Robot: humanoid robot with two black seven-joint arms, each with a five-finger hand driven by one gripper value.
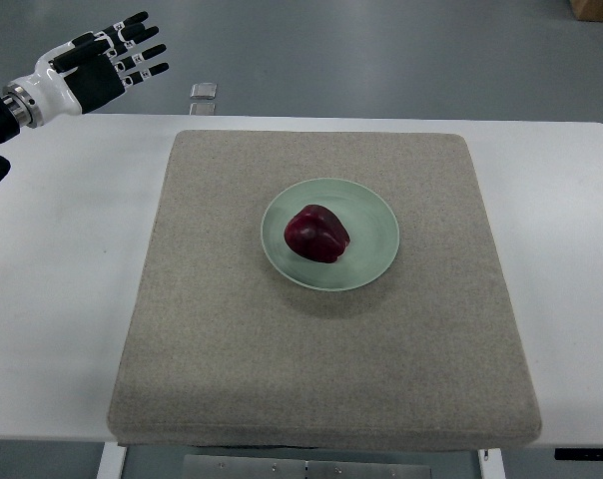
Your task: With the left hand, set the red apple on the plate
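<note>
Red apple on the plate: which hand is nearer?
Left. The left hand hovers open beyond the table's far-left corner, apart from the red apple; the right hand is out of view.

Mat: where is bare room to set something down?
The mat is bare on every side of the plate, widest along its near edge. Only the centre is taken: the red apple fills the plate. The left robot hand is off the mat.

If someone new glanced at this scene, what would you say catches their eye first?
Probably the dark red apple, sitting on the pale green plate at the middle of the grey mat. Next, the black-and-white left hand at the top left, fingers spread and empty, off the mat.
</note>
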